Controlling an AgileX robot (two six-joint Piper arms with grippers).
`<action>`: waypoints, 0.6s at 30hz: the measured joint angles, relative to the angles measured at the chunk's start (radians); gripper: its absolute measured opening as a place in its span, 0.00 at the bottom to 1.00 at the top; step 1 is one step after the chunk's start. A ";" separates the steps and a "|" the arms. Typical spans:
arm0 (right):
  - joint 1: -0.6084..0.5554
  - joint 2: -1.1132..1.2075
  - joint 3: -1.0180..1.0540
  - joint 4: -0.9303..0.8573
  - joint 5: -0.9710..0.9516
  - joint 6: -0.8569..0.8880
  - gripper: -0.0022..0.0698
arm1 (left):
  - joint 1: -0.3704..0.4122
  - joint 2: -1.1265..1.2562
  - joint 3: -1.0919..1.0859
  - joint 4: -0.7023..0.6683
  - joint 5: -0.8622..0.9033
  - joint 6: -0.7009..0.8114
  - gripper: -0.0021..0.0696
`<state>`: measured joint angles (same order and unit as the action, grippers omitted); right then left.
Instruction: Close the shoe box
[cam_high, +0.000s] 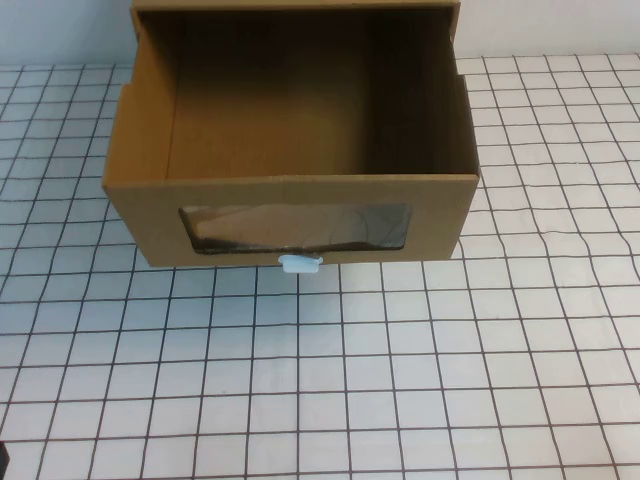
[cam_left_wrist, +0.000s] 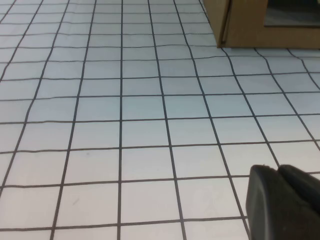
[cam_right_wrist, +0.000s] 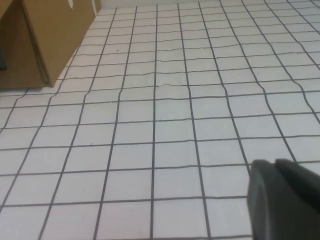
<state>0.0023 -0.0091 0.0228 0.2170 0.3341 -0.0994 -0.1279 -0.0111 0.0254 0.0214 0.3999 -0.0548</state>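
No readable text or labels anywhere

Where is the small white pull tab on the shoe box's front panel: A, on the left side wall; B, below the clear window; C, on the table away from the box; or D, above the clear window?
B: in the high view the white pull tab sits just under the clear window on the pulled-out shoe box.

Left tool, right tool — both parked low.
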 joint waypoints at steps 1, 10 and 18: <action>0.000 0.000 0.000 0.000 0.000 0.000 0.01 | 0.000 0.000 0.000 0.000 0.000 0.000 0.03; 0.000 0.000 0.000 0.004 0.000 0.000 0.01 | 0.000 0.000 0.000 0.000 0.000 -0.001 0.03; 0.000 0.000 0.000 0.008 0.000 0.000 0.01 | 0.000 0.000 0.000 0.000 0.000 -0.001 0.03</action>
<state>0.0023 -0.0091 0.0228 0.2247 0.3341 -0.0994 -0.1279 -0.0111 0.0254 0.0214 0.3999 -0.0555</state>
